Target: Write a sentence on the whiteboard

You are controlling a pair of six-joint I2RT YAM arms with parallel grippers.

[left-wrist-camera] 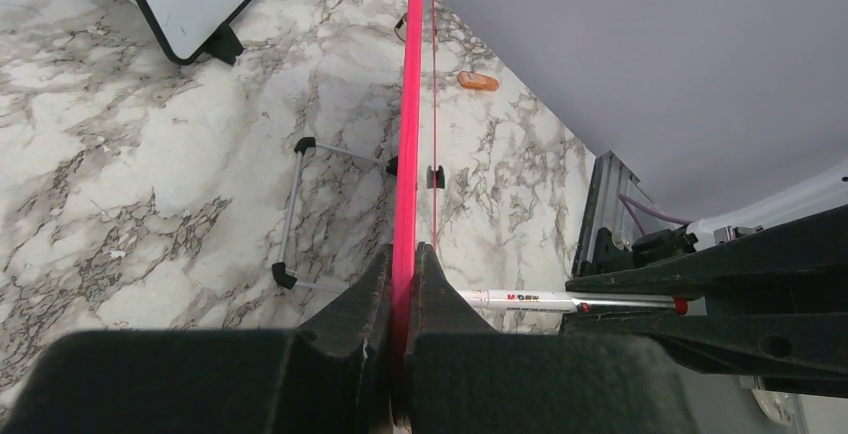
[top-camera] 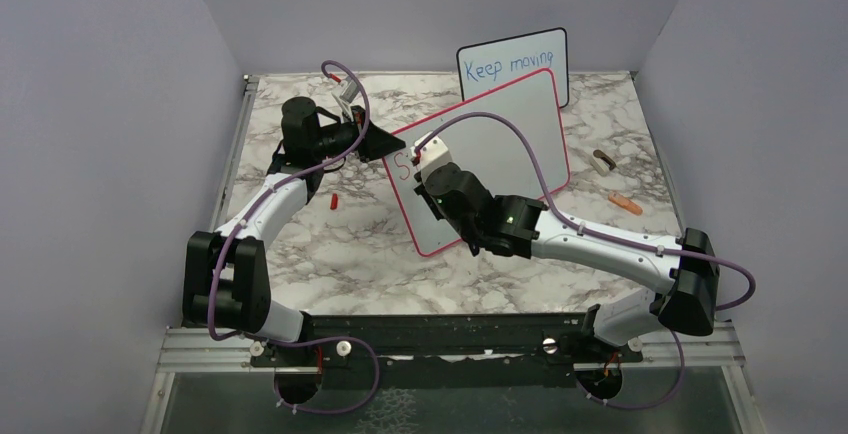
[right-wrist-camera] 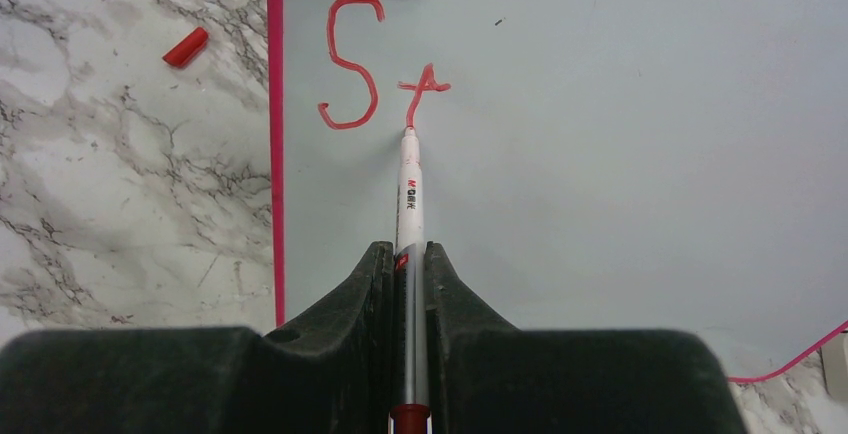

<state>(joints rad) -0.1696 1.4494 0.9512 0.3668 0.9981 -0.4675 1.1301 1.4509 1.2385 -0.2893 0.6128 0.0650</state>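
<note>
The whiteboard (top-camera: 490, 159) with the red-pink frame stands tilted mid-table. My left gripper (top-camera: 388, 143) is shut on its left edge; in the left wrist view the pink frame (left-wrist-camera: 408, 134) runs edge-on between the closed jaws of that gripper (left-wrist-camera: 402, 254). My right gripper (right-wrist-camera: 408, 249) is shut on a white marker (right-wrist-camera: 408, 189) with its tip touching the board (right-wrist-camera: 620, 154). Of the sentence (right-wrist-camera: 380, 74), the red letters "St" show, and the marker tip rests at the foot of the "t". The marker (left-wrist-camera: 560, 302) also shows from the side in the left wrist view.
A smaller black-framed board (top-camera: 512, 64) with blue writing stands behind the whiteboard. A red cap (top-camera: 333, 199) lies left of the board on the marble. An orange piece (top-camera: 624, 203) and a brown-white object (top-camera: 603, 161) lie at right. A wire stand (left-wrist-camera: 300, 209) sits behind the whiteboard.
</note>
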